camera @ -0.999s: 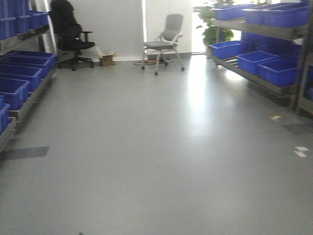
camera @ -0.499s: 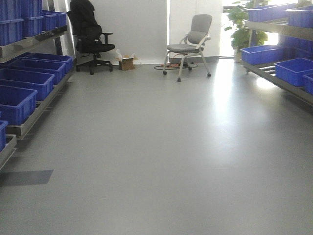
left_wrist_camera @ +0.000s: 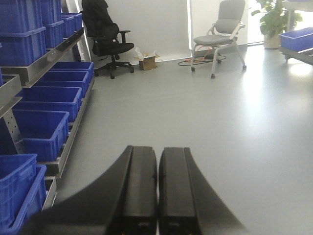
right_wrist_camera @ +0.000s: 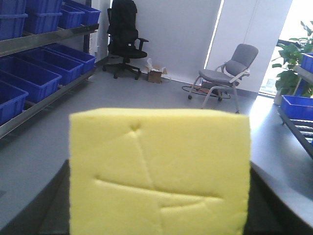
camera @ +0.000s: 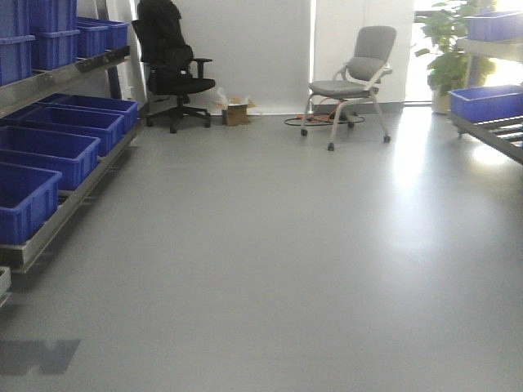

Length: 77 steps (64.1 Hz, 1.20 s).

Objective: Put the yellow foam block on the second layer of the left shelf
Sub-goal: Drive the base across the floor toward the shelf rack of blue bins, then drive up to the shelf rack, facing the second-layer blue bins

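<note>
Yellow foam block (right_wrist_camera: 159,171), right-wrist view only, clamped by right fingers (right_wrist_camera: 268,211); left fingers (left_wrist_camera: 139,191) together.

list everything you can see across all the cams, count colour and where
yellow foam block: one, yellow, between the right gripper's fingers, filling the right wrist view
left shelf: one, steel, along the left side, two tiers showing
blue bins: many, blue, on both left shelf tiers; two seen on the right rack
right rack: one, steel, right edge
office chair: one, black, far left by the wall
grey chair: one, grey, far centre-right
cardboard box: one, brown, on the floor between the chairs
plant: one, green, far right
left gripper: one, black, shut, empty
right gripper: one, black, shut on the yellow foam block
</note>
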### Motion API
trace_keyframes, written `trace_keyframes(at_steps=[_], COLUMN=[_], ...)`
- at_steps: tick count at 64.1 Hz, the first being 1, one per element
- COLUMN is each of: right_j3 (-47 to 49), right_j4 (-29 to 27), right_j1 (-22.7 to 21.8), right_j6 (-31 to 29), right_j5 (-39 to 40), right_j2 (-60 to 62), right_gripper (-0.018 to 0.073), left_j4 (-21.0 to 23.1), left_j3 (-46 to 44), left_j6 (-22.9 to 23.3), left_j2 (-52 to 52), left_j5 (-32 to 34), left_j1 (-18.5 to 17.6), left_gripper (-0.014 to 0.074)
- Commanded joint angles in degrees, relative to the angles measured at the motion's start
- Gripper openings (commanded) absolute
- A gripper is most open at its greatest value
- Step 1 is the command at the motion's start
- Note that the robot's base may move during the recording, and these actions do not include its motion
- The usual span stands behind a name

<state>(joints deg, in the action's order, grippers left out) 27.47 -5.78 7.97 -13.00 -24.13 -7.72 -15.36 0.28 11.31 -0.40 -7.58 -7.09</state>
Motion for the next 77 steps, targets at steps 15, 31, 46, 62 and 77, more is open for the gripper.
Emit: trace_keyframes(at_steps=[15,31,46,62,77], right_j3=[1.7,1.7,1.7,1.7,1.7], right_j4=[0.3,0.3,0.3,0.3,0.3], right_j1=[-0.3,-0.3,-0.3,-0.3,-0.3], right_j6=[-0.1,-0.1,-0.1,-0.1,-0.1], right_j5=[5.5,5.5,5.5,5.5,5.5], right_j2=[-0.9,-1.0,-1.0,-1.0,-1.0], right_gripper=[0.0319,0.0319,0.0319,0.0319,0.0319], left_j4=[0.2,0.2,0.2,0.2,0.2], left_j3=[1.6,1.6,1.6,1.6,1.6], left_j6=[0.2,0.2,0.2,0.2,0.2], left_j2=[-0.9,-0.7,-0.7,-0.7,-0.7], left_j5=[4.9,4.9,4.9,4.9,4.9], left_j1=[-0.4,-0.4,-0.4,-0.4,-0.4], left_gripper=[0.0137,0.0137,0.0137,0.0137,0.0137])
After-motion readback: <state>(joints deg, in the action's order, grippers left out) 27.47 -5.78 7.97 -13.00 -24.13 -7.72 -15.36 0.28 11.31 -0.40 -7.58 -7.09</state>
